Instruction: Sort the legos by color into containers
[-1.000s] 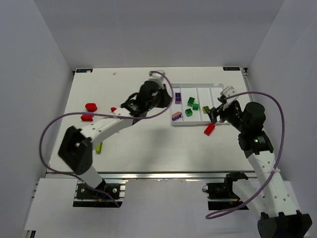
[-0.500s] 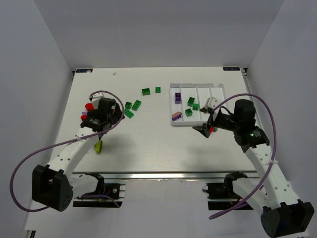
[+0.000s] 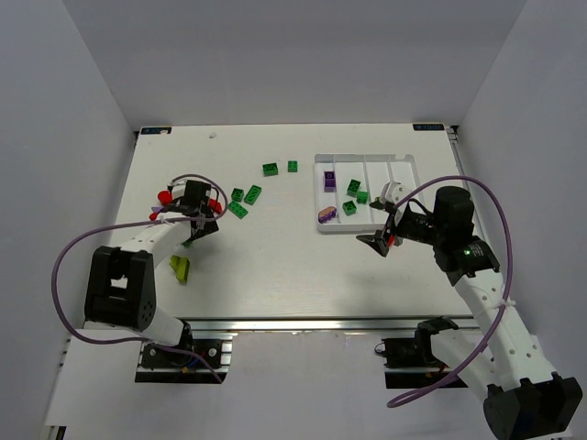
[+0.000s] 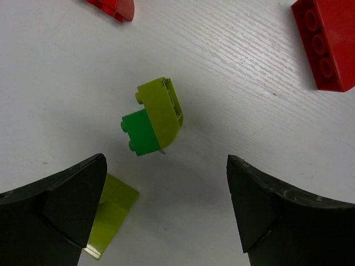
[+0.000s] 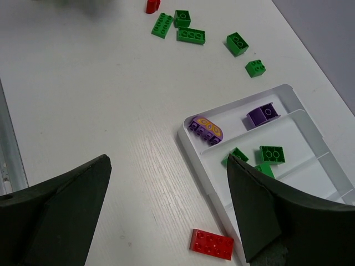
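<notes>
The left arm is folding sharply at its elbow and reaching over the table's left side. The left gripper is facing down at a slant, its black wedge-shaped fingers spread fully apart and grasping nothing. On the white tabletop, which is showing a fine linear grain, a two-piece brick is lying between the fingers without touching either: a yellow-green curved shell joined to a green studded block. A flat yellow-green slope piece is lying beside the left finger, partly hidden by it. A glossy red brick with round sockets is lying apart at the upper right.

The right arm is rising from its base and bending left toward the tray's near edge. The right gripper is likewise holding its fingers wide apart, gripping nothing. A red studded plate is lying on the table just outside the near edge of the white tray. The tray's left-end compartment is holding two purple bricks, one with a rounded yellow patterned top; the next compartment is holding green bricks. Five loose green bricks are lying well apart from the tray.
</notes>
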